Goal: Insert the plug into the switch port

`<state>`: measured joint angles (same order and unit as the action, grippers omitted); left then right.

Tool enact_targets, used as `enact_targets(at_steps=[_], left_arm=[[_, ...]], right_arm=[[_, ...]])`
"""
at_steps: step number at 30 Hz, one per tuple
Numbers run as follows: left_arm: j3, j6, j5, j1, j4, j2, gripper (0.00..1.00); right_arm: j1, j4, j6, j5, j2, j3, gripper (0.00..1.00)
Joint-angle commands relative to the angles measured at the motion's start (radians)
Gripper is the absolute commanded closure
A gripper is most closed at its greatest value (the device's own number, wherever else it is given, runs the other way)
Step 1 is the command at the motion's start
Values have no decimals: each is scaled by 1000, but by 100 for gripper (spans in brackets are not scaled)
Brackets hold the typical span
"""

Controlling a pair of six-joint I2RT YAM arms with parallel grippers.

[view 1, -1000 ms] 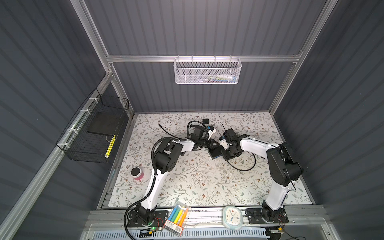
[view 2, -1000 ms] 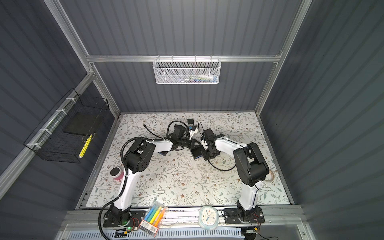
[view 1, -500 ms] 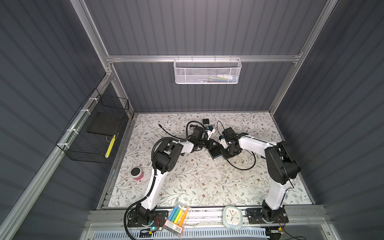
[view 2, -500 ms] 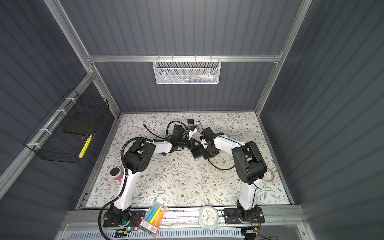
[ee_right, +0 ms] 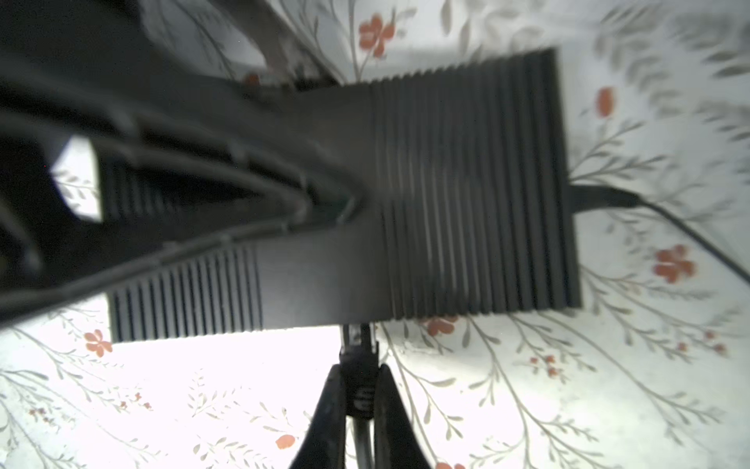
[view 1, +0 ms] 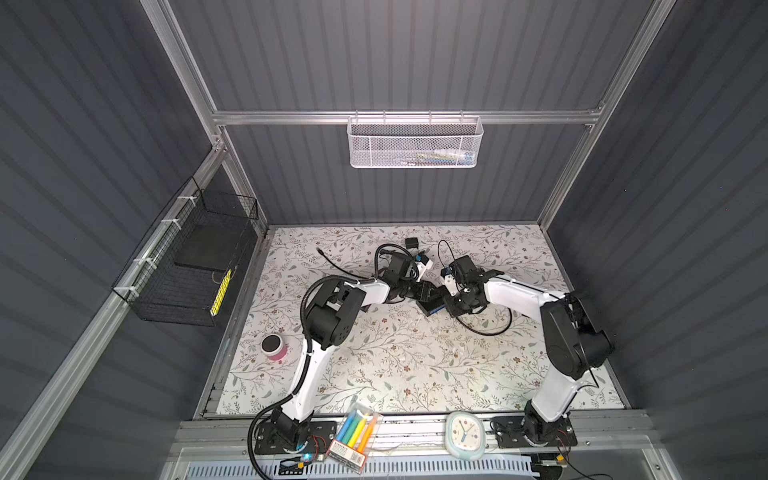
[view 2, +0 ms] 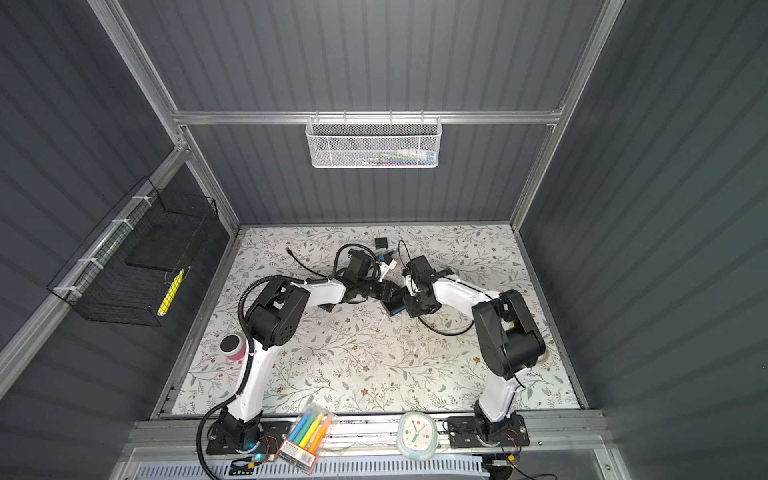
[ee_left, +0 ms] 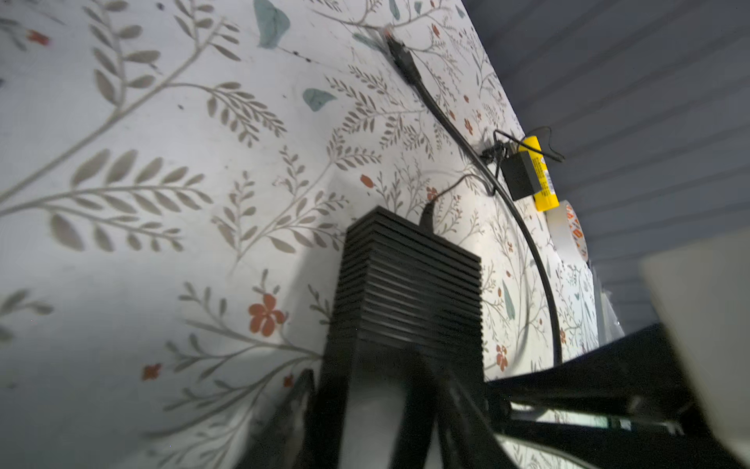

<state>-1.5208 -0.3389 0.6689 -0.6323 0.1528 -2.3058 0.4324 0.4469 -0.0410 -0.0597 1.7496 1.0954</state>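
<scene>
Black on black in the middle of the worktop (view 1: 399, 365): the ribbed switch (view 1: 431, 302) lies flat just below centre in both top views, and the two arms meet over it. Set against the pictures from a second ago, hardly anything has shifted. Both wrists sit where they were and the switch has kept its spot.

The right jaws are pinched tight on the plug (ee_right: 359, 367), with the fingers (ee_right: 324, 418) on either side of its boot. The plug's tip is at the switch's long edge, but blur hides whether it is seated in a port. The left jaws stand parted about one end of the switch, and I cannot tell whether they touch it.

A black cable (view 1: 486, 330) loops over the worktop to the lower right of the switch. A thin lead (ee_right: 600, 199) enters the switch's far end. A loose cable end (view 1: 322, 252) lies to the upper left, with a small adapter (view 1: 411, 242) above. A pink cup (view 1: 275, 348) stands near the left edge. A marker pack (view 1: 353, 432) and a clock (view 1: 463, 434) rest on the front rail.

From above, the wrists and their cameras cover the switch's port side. In the right wrist view the left arm lies across the switch, blurred.
</scene>
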Motion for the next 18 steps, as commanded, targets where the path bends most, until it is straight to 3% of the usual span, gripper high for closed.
enact_targets(at_steps=[1, 5, 10, 14, 18], left_arm=[[-49, 35, 60, -38, -212, -8, 40], [-79, 16, 3, 5, -195, 43, 27], [-53, 9, -83, 74, -177, 174, 10], [-14, 21, -149, 112, -190, 283, 1], [72, 25, -231, 149, -188, 451, 0]], right_arm=[[-7, -256, -10, 24, -70, -43, 100], [-11, -255, -46, -3, -107, -101, 100], [-11, -145, -98, 33, -41, -48, 100], [-11, -145, -154, 63, -16, -67, 100], [-35, -150, -204, 129, -2, -74, 100]])
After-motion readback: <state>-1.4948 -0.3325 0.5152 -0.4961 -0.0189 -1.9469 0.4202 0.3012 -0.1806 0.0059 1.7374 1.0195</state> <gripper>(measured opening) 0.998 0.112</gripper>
